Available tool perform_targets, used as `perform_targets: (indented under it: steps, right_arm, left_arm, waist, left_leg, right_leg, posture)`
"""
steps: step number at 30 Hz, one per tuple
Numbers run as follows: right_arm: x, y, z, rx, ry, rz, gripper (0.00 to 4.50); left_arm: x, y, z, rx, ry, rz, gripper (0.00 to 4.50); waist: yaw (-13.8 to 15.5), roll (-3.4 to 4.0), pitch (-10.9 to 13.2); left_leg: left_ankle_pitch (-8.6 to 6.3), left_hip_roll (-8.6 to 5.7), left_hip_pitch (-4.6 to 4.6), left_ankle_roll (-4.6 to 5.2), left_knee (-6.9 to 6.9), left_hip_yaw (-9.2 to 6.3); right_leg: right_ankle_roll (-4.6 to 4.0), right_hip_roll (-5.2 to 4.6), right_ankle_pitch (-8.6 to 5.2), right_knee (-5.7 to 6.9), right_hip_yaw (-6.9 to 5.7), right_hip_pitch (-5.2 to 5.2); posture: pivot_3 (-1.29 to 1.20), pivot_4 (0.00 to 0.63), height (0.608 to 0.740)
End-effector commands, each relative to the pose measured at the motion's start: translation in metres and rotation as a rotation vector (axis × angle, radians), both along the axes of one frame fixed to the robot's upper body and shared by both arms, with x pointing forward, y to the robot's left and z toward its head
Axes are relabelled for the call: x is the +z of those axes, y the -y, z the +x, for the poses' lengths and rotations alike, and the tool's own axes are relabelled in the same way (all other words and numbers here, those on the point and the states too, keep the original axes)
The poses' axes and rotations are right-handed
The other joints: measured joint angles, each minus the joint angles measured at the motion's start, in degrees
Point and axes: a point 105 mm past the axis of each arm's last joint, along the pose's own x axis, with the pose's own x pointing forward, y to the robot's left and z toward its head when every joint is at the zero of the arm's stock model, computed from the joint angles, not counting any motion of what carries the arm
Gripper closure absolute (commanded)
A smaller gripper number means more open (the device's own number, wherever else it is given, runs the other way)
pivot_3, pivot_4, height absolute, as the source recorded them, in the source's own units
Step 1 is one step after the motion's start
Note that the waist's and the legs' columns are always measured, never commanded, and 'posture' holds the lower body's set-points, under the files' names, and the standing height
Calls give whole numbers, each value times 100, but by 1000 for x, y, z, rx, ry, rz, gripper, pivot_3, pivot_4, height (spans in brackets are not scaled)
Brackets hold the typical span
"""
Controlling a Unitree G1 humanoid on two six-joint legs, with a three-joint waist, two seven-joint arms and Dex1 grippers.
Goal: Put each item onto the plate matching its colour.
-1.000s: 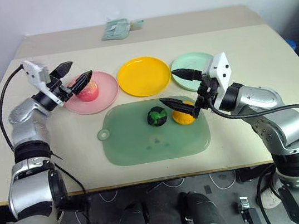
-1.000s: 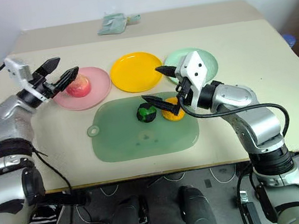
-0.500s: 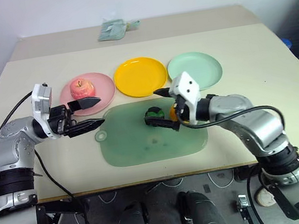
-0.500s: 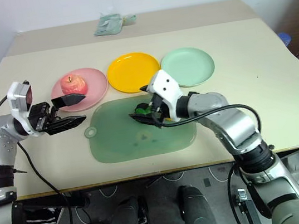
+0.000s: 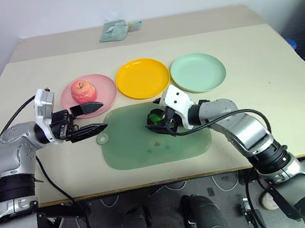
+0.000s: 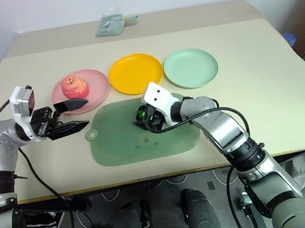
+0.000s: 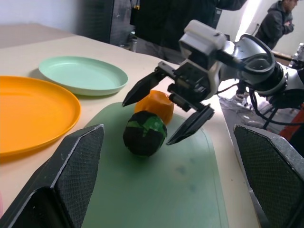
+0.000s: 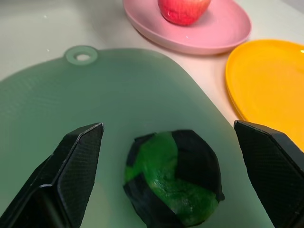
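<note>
Green-and-black ball [image 8: 173, 178] sits on the mat [image 5: 141, 150] between the wide-spread fingers of the right claw [image 7: 173, 113], orange fruit [image 7: 159, 104] just behind it. Left claw [image 5: 88, 123], also wide and empty, hangs beside the pink plate [image 5: 105, 86] holding the apple [image 5: 84, 91].

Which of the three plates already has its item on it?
The pink plate, nearest the left gripper: the red apple sits on it. The yellow plate and mint green plate are bare.
</note>
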Motion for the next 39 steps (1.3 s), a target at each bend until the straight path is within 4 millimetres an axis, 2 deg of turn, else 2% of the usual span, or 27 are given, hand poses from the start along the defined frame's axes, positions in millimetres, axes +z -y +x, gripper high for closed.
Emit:
perform_targets:
  steps: [1, 9, 12, 14, 21, 24, 30, 33, 39]
  right_arm:
    - [4, -5, -1, 24, 36, -14, 0]
    - [-3, -2, -2, 19, 21, -34, 0]
    - [-4, 1, 0, 8, 27, -43, 845]
    - [-3, 1, 0, 12, 28, -43, 1716]
    - [2, 0, 0, 15, 39, -28, 1716]
    - [24, -5, 0, 7, 25, 115, 1716]
    - [66, 9, 24, -113, 85, 311, 1716]
    - [89, 33, 54, -300, 184, 381, 1716]
    - [96, 76, 96, -542, 321, 345, 1716]
  left_arm:
    - [8, -2, -3, -1, 51, 12, 52]
    - [7, 0, -3, -6, 62, 10, 52]
    - [8, 0, -2, -3, 75, 12, 0]
    - [8, 0, -1, -3, 81, 13, 0]
    - [12, 2, 1, -7, 94, 7, 0]
    - [14, 0, 3, 13, 103, -9, 0]
    - [27, 3, 17, 110, 155, -88, 0]
    - [25, 7, 33, 210, 155, -80, 0]
    - [20, 12, 62, 425, 164, -86, 0]
  waist:
    - [0, 0, 0]
    - [3, 0, 0]
    - [2, 0, 0]
    - [3, 0, 0]
    - [3, 0, 0]
    - [2, 0, 0]
    - [17, 0, 0]
    - [6, 1, 0]
    - [-3, 1, 0]
  left_leg:
    - [0, 0, 0, 0, 0, 0]
    - [0, 0, 0, 0, 0, 0]
    - [0, 0, 0, 0, 0, 0]
    - [0, 0, 0, 0, 0, 0]
    - [0, 0, 0, 0, 0, 0]
    - [0, 0, 0, 0, 0, 0]
    - [0, 0, -2, 0, 0, 0]
    - [0, 0, 0, 0, 0, 0]
    - [0, -3, -1, 0, -4, 2]
  right_leg:
    - [0, 0, 0, 0, 0, 0]
    - [0, 0, 0, 0, 0, 0]
    - [0, 0, 0, 0, 0, 0]
    - [-1, 0, -1, 0, 0, 0]
    - [-1, 0, -1, 0, 0, 0]
    - [0, 0, 0, 0, 0, 0]
    - [4, -1, 2, 0, 0, 0]
    - [4, 0, 3, 0, 0, 0]
    - [5, -1, 3, -2, 0, 1]
  posture:
    - [0, 150, 740]
    - [0, 150, 740]
    - [0, 150, 740]
    - [0, 150, 740]
    - [0, 150, 740]
    - [0, 150, 740]
    - [0, 150, 740]
    - [0, 150, 740]
    - [0, 150, 740]
